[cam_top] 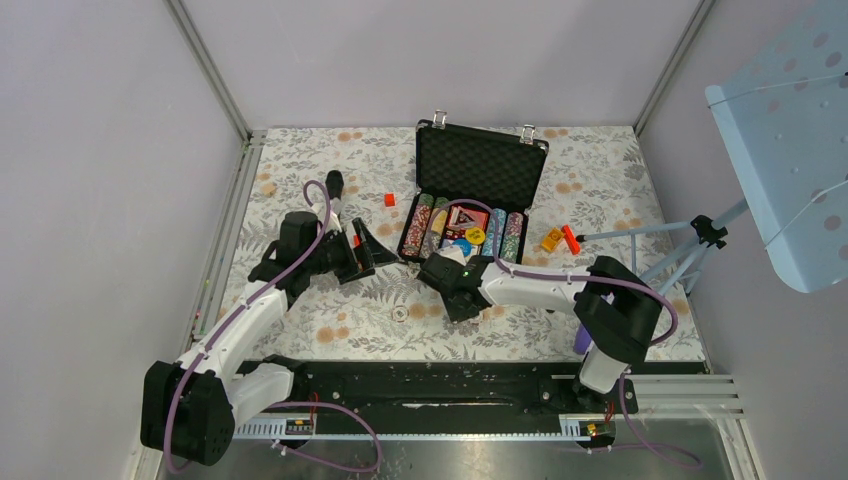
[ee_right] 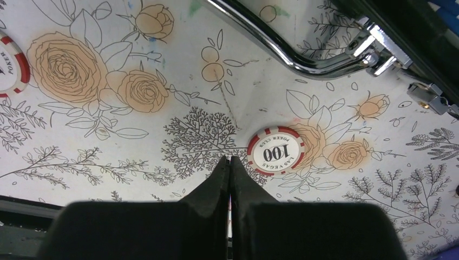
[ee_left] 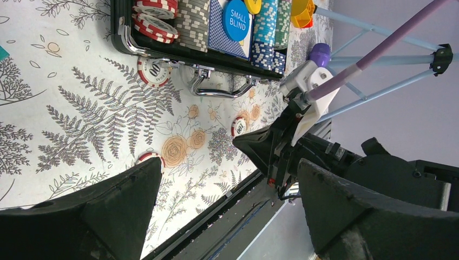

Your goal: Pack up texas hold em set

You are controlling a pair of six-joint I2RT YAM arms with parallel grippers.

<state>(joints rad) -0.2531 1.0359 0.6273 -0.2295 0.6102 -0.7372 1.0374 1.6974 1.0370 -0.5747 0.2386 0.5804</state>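
The red-and-white 100 poker chip (ee_right: 276, 150) lies flat on the floral cloth (ee_right: 135, 141), just ahead of the right gripper (ee_right: 230, 165) and slightly to its right, not touching it; that gripper's fingers are pressed together with nothing between them; a second loose chip (ee_right: 6, 64) sits well off to its left; beyond its tips lies the chrome handle (ee_right: 303, 57) of the briefcase (cam_top: 480, 165). The left gripper (ee_left: 228, 164) hangs spread wide and empty; ahead of it another stray chip (ee_left: 151, 70) rests just beside the case front. Inside the case, the chip rows (ee_left: 192, 21) and the SMALL BLIND button (ee_left: 236, 19) are in place; the lid stands upright. Packing looks mostly done; what seems left is gathering the strays, then closing and latching.
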